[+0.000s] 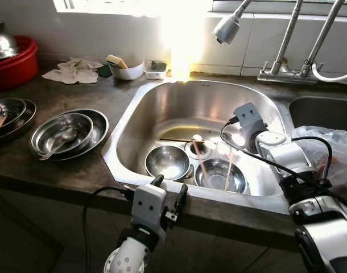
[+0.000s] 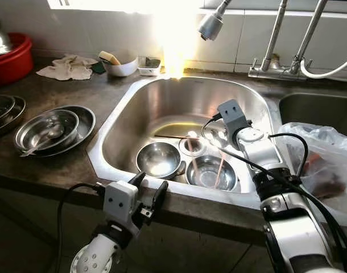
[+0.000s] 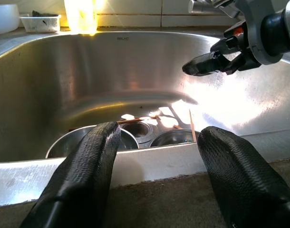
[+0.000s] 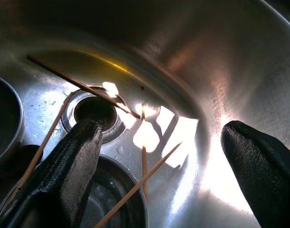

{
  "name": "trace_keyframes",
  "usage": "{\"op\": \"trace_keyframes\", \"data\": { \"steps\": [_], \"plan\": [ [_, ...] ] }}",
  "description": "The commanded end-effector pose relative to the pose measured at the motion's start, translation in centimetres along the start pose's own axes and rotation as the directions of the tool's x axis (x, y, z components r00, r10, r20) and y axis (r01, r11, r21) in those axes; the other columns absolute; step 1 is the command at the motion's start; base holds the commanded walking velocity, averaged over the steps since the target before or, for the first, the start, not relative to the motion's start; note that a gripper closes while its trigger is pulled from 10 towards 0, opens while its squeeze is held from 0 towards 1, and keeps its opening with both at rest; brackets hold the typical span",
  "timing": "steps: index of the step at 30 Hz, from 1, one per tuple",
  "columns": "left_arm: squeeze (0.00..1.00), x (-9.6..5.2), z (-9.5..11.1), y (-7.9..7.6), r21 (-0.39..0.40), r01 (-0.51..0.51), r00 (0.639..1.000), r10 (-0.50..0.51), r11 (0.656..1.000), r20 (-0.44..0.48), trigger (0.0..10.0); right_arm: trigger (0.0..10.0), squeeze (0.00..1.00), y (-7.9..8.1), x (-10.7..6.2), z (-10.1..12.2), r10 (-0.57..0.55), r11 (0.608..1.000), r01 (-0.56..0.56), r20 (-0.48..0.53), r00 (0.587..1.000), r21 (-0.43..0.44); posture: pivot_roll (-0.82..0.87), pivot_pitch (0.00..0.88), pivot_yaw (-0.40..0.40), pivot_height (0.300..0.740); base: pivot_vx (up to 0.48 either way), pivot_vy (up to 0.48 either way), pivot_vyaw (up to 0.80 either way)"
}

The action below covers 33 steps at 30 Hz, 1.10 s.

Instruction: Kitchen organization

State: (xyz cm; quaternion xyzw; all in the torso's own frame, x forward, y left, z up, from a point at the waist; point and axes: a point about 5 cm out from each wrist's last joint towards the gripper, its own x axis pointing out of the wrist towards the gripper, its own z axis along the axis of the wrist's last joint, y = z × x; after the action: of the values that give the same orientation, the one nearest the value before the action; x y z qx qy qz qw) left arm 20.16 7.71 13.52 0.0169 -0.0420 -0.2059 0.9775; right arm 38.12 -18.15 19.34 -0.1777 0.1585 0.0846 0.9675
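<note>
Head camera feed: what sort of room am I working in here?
Most likely a home kitchen, at the dishwashing spot. A stainless steel sink is set into a dark countertop with a tap behind it, steel bowls and chopsticks lie in the basin, and more bowls are stacked beside it.

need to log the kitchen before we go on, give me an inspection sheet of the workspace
Surface: dark stone counter around a stainless steel sink basin.
Job's things: two small steel bowls and thin wooden chopsticks at the sink bottom; stacked steel bowls with a spoon on the counter.
Clutter: white crumpled rag, clear plastic bag, red plastic tub.
Grippers: left hand open at the sink's front rim; right hand open, held over the basin.
Cables: black cables along both arms.
Surroundings: tiled wall, chrome taps.
</note>
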Motion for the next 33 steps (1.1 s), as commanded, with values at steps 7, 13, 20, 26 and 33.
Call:
{"op": "trace_keyframes", "data": {
  "steps": [7,13,20,26,33],
  "plan": [
    [0.0,0.1,-1.7,0.5,0.015,-0.008,0.997,0.009,1.0,-0.078,10.0,10.0,0.0,0.2,-3.3,2.1,-0.11,0.982,0.058,0.289,0.951,0.18,0.02,0.066,-0.003,0.74,0.0,0.0,0.0],
    [0.0,0.2,-1.7,1.0,0.033,-0.032,0.997,0.035,0.999,-0.075,10.0,10.0,0.0,1.7,-6.3,2.5,-0.144,0.957,0.01,0.446,0.883,0.289,0.01,0.064,0.004,0.74,0.0,0.0,0.0],
    [0.0,0.1,-1.6,1.3,0.032,-0.045,0.996,0.047,0.998,-0.071,10.0,10.0,0.0,4.6,-9.2,-0.1,-0.176,0.938,-0.003,0.485,0.856,0.346,0.01,0.059,0.014,0.74,0.0,0.0,0.0],
    [0.0,0.0,-1.7,1.4,0.03,-0.055,0.995,0.057,0.998,-0.079,10.0,10.0,0.0,7.0,-10.4,-2.0,-0.164,0.931,-0.011,0.444,0.881,0.364,0.01,0.058,0.017,0.74,0.0,0.0,0.0],
    [0.0,-0.1,-1.8,1.3,0.031,-0.045,0.995,0.047,0.999,-0.084,10.0,10.0,0.0,7.6,-10.7,-2.5,-0.174,0.924,-0.003,0.429,0.886,0.382,0.01,0.055,0.023,0.74,-0.115,0.0,0.0]
  ]
}}
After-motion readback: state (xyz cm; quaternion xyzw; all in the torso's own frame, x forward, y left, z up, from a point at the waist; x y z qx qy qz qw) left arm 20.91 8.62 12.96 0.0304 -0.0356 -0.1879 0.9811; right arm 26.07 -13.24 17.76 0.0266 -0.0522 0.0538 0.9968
